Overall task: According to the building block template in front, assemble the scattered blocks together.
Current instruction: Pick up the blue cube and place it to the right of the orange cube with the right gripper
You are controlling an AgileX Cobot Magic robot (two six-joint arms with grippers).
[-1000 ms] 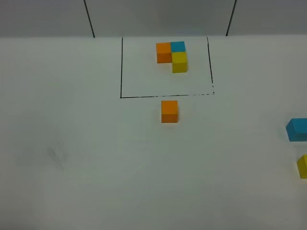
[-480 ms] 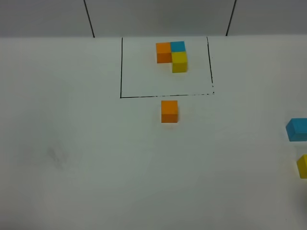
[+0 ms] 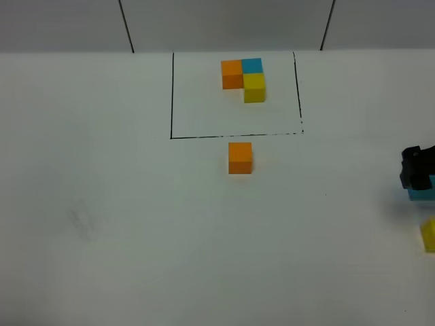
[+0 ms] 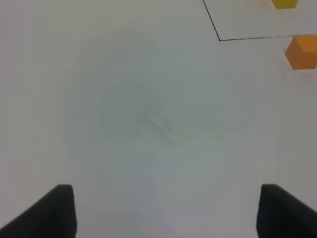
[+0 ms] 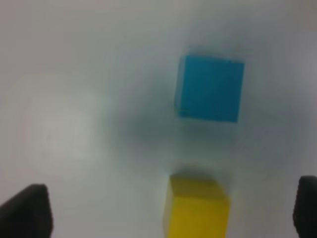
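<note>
As the right gripper [image 3: 416, 168] hangs spread wide at the right edge, it should centre on the blue block [image 5: 210, 88], avoiding the yellow block [image 5: 198, 208].

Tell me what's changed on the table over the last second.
The right gripper has come in from the right edge and now hangs over the loose blue cube, jaws open, nothing gripped. The loose orange cube, the yellow cube and the framed template have not moved.

The left pincer [image 4: 171, 213] and right pincer [image 3: 417, 168] are matte black.
</note>
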